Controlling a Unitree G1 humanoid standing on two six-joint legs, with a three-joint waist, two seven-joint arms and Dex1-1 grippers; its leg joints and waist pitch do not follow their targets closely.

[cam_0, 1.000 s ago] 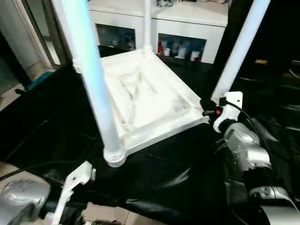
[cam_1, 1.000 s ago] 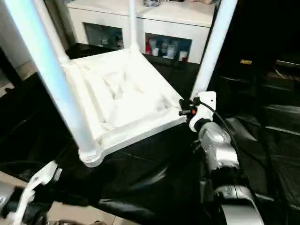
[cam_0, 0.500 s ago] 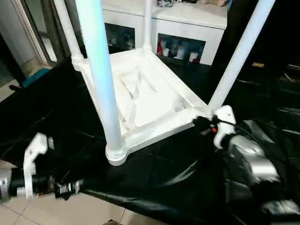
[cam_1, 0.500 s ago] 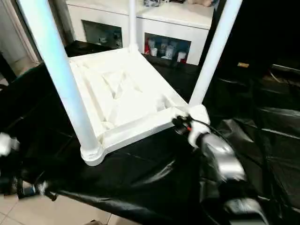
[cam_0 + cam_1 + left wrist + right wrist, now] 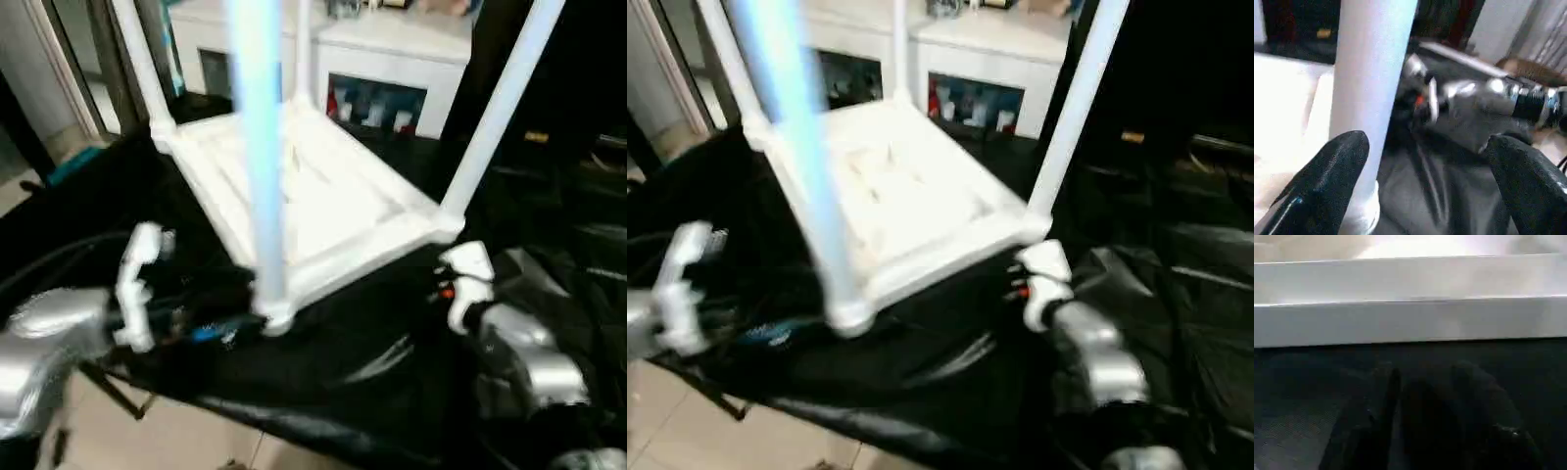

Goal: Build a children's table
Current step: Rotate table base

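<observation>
The children's table (image 5: 343, 211) lay upside down on the black-covered worktop (image 5: 372, 392), all four legs standing up out of its corner sockets, so I judged the job to be seating and checking those legs rather than fetching parts. My left pincer (image 5: 1422, 147) was spread wide, with the nearest leg (image 5: 260, 147) standing just beyond its fingertips (image 5: 1327, 181), close to one of them and apart from the other; nothing was gripped. To do this well, I thought I should centre the leg between both fingers before closing, take it low near the corner socket (image 5: 274, 318) where it would bend least, and press straight down along its length rather than sideways, since a slanted push could tip the light plastic top or wrench the socket. My right pincer (image 5: 1425, 382) hovered just beside the near rim (image 5: 1410, 318) of the top, below the right-hand leg (image 5: 500, 108); I could not tell whether it was open or closed, and I saw nothing held in it. I reckoned it served best bracing that rim, so the table would not slide on the slick cover.
</observation>
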